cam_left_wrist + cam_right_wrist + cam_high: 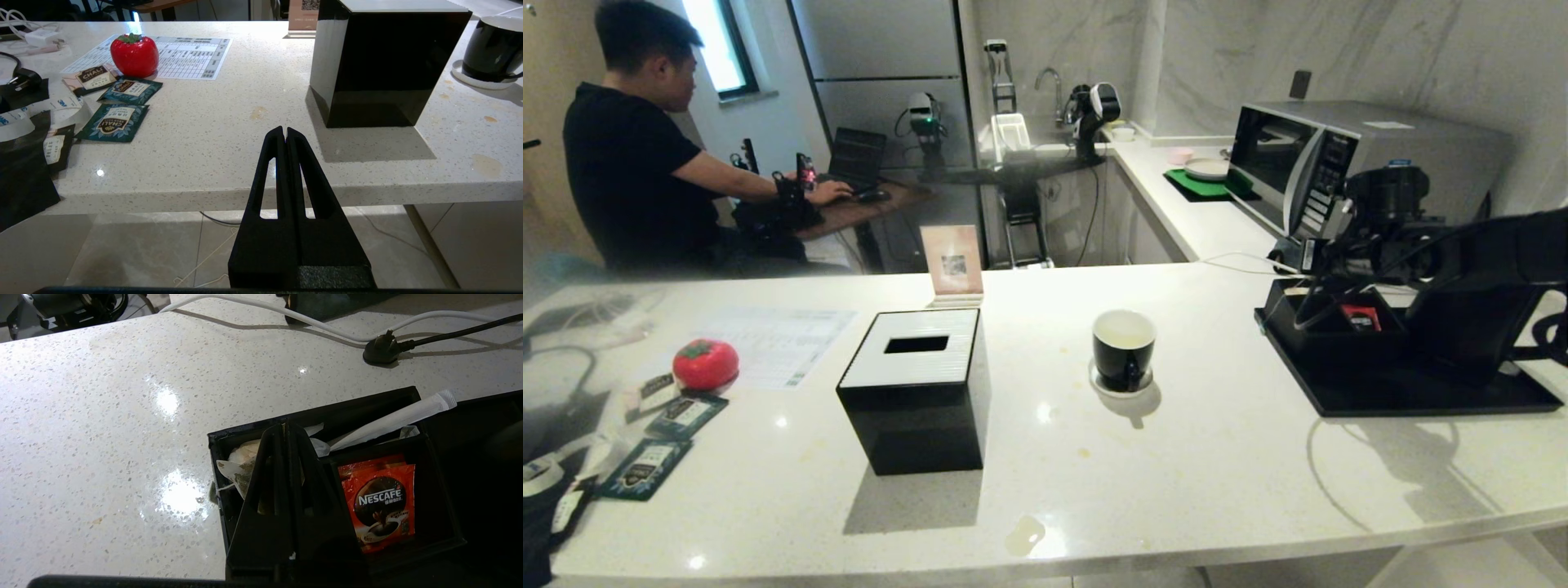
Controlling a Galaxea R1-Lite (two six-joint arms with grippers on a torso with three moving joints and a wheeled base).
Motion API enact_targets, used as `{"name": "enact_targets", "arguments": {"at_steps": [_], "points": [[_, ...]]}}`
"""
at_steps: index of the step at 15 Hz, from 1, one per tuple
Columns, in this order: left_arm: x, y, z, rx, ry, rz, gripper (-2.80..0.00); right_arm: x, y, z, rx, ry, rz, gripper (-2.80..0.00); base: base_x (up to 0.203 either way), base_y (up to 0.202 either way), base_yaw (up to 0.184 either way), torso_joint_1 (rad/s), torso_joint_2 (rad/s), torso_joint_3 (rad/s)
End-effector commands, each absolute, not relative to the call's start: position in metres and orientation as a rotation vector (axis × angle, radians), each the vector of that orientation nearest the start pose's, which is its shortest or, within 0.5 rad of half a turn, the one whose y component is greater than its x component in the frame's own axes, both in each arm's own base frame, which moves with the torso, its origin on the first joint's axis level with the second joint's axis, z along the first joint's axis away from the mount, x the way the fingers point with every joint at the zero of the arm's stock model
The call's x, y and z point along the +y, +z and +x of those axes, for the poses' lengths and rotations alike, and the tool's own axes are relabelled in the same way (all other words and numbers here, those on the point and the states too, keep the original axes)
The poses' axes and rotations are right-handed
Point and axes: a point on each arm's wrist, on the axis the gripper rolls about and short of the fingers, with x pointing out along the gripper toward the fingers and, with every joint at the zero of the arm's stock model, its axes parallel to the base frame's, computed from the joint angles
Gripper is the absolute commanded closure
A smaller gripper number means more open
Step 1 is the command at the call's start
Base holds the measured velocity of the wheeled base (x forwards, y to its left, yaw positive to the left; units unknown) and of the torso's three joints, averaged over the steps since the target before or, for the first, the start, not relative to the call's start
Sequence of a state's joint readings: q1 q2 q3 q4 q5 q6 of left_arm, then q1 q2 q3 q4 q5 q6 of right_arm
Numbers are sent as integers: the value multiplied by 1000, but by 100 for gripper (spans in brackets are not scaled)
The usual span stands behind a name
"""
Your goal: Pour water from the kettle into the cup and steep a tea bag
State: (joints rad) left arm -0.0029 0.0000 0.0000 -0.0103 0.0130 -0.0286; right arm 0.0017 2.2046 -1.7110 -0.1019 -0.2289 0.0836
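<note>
1. Hovering over the black organiser by the surface's right edge, your right gripper has fingers closed on nothing, above the tea bag.
2. Open them, then descend; the cup waits mid-surface.

Right end effector reaches forward, fingers pressed together; left end effector parked low, closed

The head view looks forward and down across the white counter from its near edge. The left wrist view sits low at that edge, facing level over it, sharing the tissue box and cup with the head view. The right wrist view looks steeply down, close above the black organiser
</note>
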Motion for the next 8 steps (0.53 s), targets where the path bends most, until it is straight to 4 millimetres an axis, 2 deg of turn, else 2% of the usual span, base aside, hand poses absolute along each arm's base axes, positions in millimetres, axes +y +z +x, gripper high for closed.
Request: {"name": "enact_targets", "arguments": {"at_steps": [1, 8], "points": [[0, 77, -23, -9, 11, -29, 0, -1, 194, 454, 372, -234, 37, 0, 0, 0, 0, 0, 0, 0], [0, 77, -23, -9, 11, -29, 0, 16, 213, 430, 350, -203, 77, 0, 0, 0, 0, 0, 0, 0]]}}
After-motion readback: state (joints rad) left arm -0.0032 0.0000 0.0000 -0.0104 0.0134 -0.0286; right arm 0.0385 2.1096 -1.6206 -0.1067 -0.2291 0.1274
